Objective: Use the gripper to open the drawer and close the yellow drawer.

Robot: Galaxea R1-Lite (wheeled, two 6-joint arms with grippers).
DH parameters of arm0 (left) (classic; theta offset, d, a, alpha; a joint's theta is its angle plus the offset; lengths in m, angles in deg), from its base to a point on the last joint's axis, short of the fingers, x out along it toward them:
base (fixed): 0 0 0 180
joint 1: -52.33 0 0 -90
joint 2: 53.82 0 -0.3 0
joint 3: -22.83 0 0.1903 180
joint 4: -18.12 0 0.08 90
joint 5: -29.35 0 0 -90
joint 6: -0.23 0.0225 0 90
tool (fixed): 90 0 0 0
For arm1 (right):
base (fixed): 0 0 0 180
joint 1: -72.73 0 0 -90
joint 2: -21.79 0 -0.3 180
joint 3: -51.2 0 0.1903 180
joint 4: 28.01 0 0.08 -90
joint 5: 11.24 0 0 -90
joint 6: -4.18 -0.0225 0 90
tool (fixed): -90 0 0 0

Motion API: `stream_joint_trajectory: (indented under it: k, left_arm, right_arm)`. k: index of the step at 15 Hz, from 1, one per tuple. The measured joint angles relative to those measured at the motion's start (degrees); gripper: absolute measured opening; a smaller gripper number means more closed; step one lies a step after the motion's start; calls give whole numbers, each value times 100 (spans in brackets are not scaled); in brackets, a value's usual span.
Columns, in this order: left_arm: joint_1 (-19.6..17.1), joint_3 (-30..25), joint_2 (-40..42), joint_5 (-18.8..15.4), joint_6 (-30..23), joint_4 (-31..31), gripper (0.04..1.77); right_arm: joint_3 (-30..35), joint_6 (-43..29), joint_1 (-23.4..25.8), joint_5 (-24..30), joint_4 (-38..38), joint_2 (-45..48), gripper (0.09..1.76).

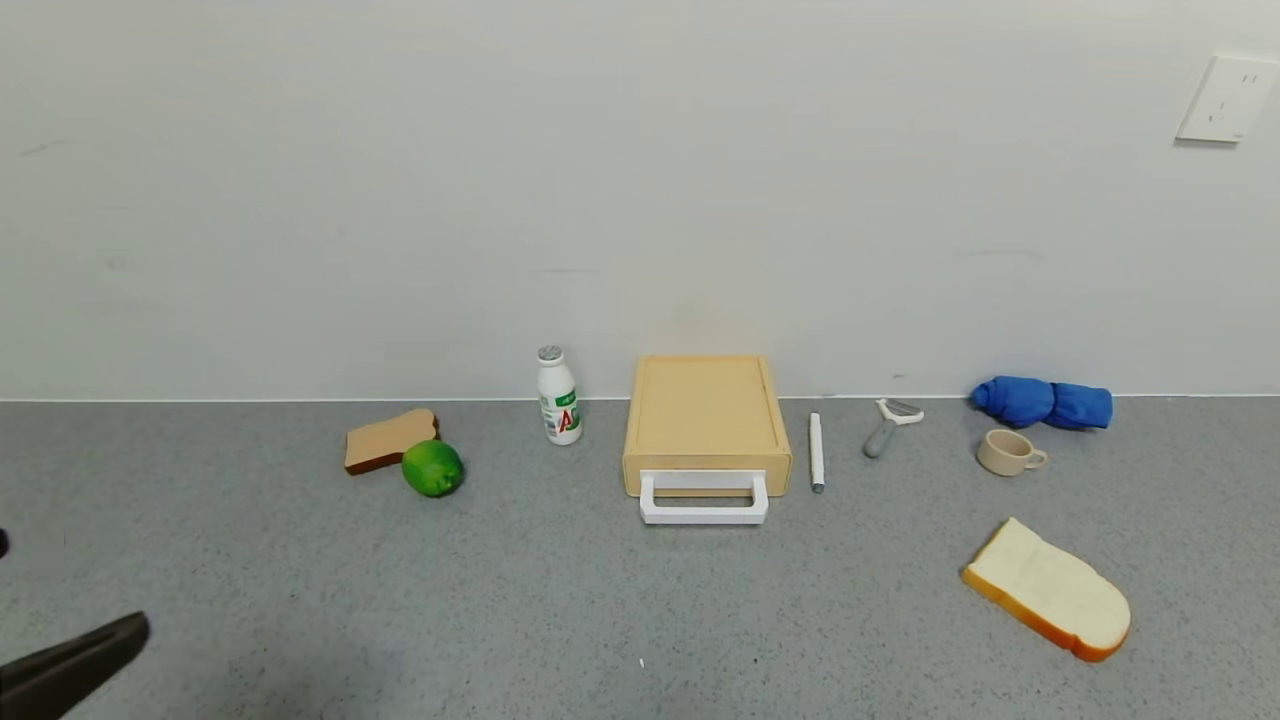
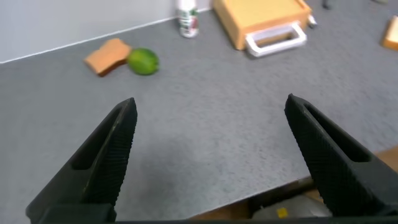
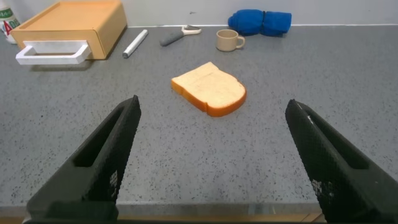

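The tan-yellow drawer (image 1: pixel 706 420) stands at the back middle of the grey table, against the wall. Its tray is pushed in, and its white loop handle (image 1: pixel 703 505) faces me. My left gripper (image 2: pixel 210 102) is open and empty, high over the table's near left edge, far from the drawer (image 2: pixel 261 15). One of its dark fingers (image 1: pixel 75 660) shows at the bottom left of the head view. My right gripper (image 3: pixel 213 102) is open and empty over the near right edge. It is out of the head view. The drawer (image 3: pixel 74 22) also shows far off in the right wrist view.
A white bottle (image 1: pixel 558 396), a green lime (image 1: pixel 433 467) and a brown bread slice (image 1: pixel 390 438) lie left of the drawer. A white pen (image 1: pixel 816 452), a peeler (image 1: pixel 888 425), a beige cup (image 1: pixel 1008 452) and a blue cloth (image 1: pixel 1043 402) lie to its right. A pale bread slice (image 1: pixel 1050 590) lies front right.
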Motion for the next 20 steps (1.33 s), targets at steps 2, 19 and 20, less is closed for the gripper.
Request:
stream_joint_trajectory:
  k: [2, 19, 20]
  left_arm:
    - [-433, 5, 507, 84, 123, 250, 172]
    - [-2935, -1508, 3952, -1147, 445, 429, 172]
    - [-2937, -1919, 4013, -1178, 395, -174, 172]
  right_arm:
    - [0, -2, 0, -2, 0, 0, 171]
    - [0, 0, 0, -2, 0, 0, 171]
    - [0, -2, 0, -2, 0, 0, 171]
